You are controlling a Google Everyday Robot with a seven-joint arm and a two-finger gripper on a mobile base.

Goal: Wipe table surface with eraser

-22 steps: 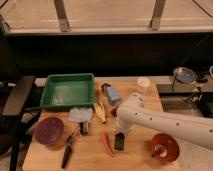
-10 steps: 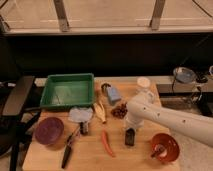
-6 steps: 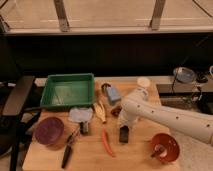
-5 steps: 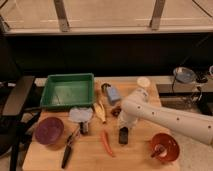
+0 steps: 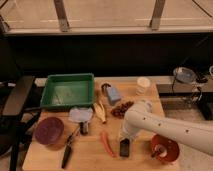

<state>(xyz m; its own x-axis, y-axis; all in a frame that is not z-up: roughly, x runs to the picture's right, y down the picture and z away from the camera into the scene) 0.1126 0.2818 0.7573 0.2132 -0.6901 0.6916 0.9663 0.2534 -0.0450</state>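
Observation:
The eraser (image 5: pixel 124 147), a small black block, lies flat on the light wooden table surface (image 5: pixel 90 157) near the front edge, just right of the carrot. My gripper (image 5: pixel 124 138) comes down from the white arm (image 5: pixel 165 127), which reaches in from the right. It is shut on the far end of the eraser and presses it on the wood. The arm's end hides the fingers.
An orange carrot (image 5: pixel 107 144) lies left of the eraser. A red-orange bowl (image 5: pixel 165 148) sits to the right. Also on the table are black-handled pliers (image 5: pixel 68 148), a maroon plate (image 5: pixel 49 131), a green tray (image 5: pixel 68 90), a banana (image 5: pixel 101 111), a light blue block (image 5: pixel 113 94) and a white cup (image 5: pixel 143 85).
The gripper has slid the eraser over the wood, first right and away, then back toward the front edge. The other objects have not moved.

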